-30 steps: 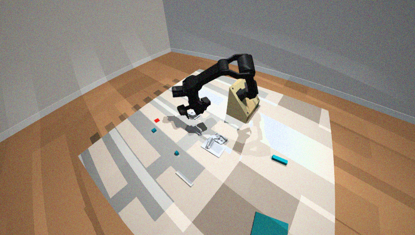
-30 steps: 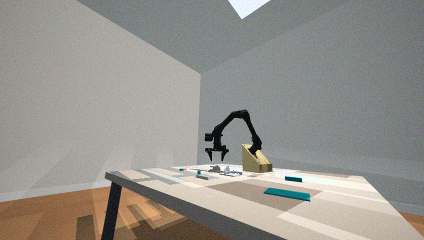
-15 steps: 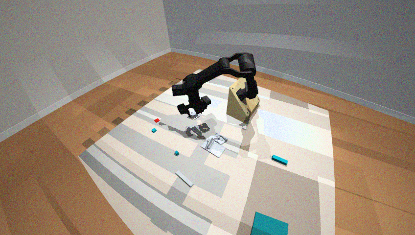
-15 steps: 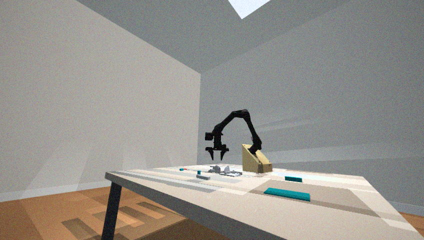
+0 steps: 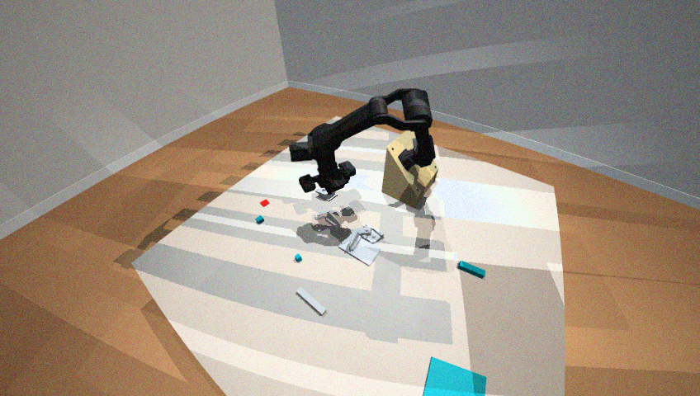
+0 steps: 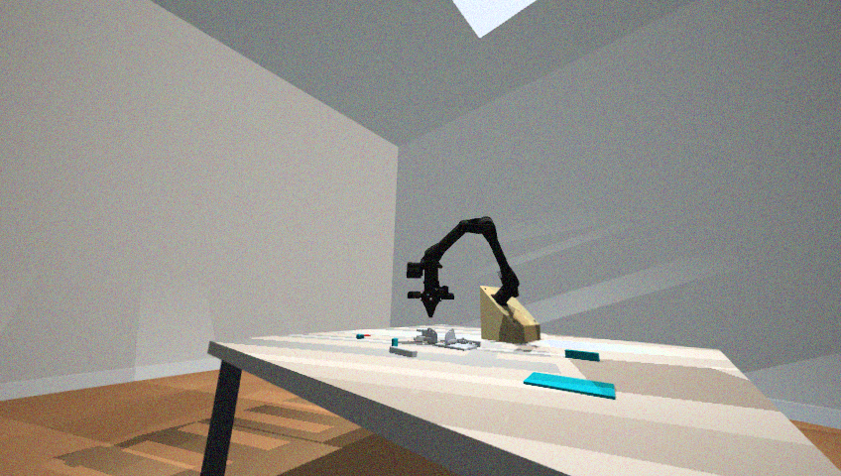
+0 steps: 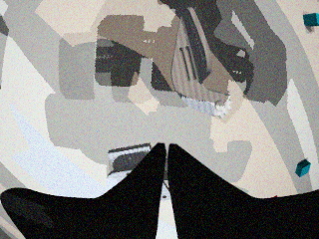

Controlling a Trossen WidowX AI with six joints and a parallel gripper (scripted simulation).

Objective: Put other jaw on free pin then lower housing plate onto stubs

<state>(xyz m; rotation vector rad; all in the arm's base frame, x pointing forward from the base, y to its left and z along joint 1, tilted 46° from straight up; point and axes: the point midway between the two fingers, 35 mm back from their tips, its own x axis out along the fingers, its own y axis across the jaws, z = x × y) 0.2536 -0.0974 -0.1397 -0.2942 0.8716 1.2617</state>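
One loose jaw (image 5: pixel 333 219) (image 6: pixel 430 336) (image 7: pixel 177 75), below the pincer (image 5: pixel 331 192) (image 6: pixel 430 315) (image 7: pixel 165 150), looks light and stiff; grip its flat sides. The tips are pressed together, holding nothing.

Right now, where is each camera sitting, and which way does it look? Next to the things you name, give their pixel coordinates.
Top: high up, looking down across the table (image 5: pixel 510 313) (image 6: pixel 660 407) at the black arm (image 5: pixel 353 117) (image 6: pixel 498 253) and its tool (image 5: pixel 329 190) (image 6: pixel 430 315) (image 7: pixel 165 150).
Exterior: off to the side, near table height, looking across it; the whole arm shows.
Wrist: on the arm, looking down past the tool's two black fingers.
Top and exterior share the big cyan plate (image 5: pixel 454 379) (image 6: pixel 569 384).
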